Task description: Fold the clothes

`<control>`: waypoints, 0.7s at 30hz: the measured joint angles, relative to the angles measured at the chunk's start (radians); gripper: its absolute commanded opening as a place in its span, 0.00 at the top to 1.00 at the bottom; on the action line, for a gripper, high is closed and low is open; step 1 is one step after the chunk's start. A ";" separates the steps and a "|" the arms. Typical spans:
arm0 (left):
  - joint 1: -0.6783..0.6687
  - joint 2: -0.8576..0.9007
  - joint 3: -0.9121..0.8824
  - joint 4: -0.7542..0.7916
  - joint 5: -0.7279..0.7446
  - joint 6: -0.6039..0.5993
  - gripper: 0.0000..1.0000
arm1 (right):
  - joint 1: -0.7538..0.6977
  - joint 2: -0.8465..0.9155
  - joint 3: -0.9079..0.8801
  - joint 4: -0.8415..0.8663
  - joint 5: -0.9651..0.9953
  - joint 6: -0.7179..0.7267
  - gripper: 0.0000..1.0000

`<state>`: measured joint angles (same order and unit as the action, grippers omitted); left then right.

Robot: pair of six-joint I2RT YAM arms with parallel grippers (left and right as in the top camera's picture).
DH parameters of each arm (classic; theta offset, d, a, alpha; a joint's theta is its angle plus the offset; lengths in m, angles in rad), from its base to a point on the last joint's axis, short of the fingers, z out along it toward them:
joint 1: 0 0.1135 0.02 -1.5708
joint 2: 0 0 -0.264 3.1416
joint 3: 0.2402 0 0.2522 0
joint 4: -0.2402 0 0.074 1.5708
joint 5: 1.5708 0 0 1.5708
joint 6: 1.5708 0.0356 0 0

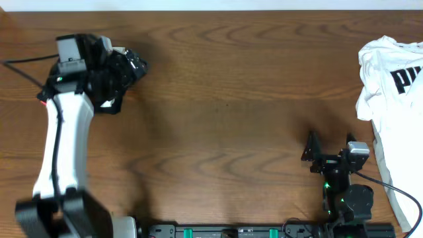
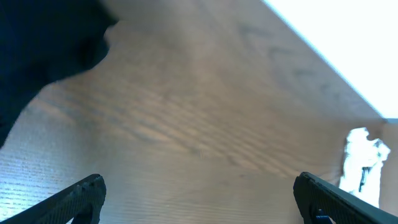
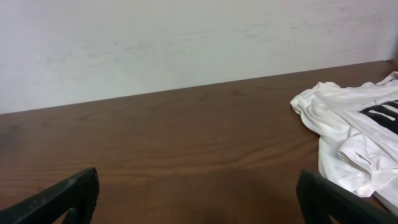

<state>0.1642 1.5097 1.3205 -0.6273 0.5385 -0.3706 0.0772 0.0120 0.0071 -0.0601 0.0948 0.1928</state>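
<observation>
there, crumpled white t-shirt (image 1: 396, 99) with black lettering, table (image 1: 231, 99) right edge

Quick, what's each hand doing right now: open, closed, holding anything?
Left hand: open, holding nothing.
Right hand: open, holding nothing.

Brown wooden table (image 1: 225, 99); crumpled white shirt (image 1: 396, 99) lying at right edge.
</observation>
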 measured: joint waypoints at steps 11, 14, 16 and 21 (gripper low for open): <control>-0.092 -0.461 0.000 0.001 0.000 0.000 0.02 | 0.000 0.000 0.000 0.000 0.000 0.000 0.01; -0.095 -0.559 0.000 0.000 0.000 0.000 0.02 | 0.000 0.000 0.000 0.000 0.000 0.000 0.01; -0.095 -0.623 0.000 0.000 0.000 0.000 0.02 | 0.000 0.000 0.000 0.000 0.000 0.000 0.01; -0.095 -0.748 0.000 0.000 0.000 0.000 0.02 | 0.000 0.000 0.000 0.000 0.000 0.000 0.01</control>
<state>0.0689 0.7612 1.3209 -0.6270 0.5385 -0.3702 0.0772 0.0120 0.0071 -0.0601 0.0952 0.1925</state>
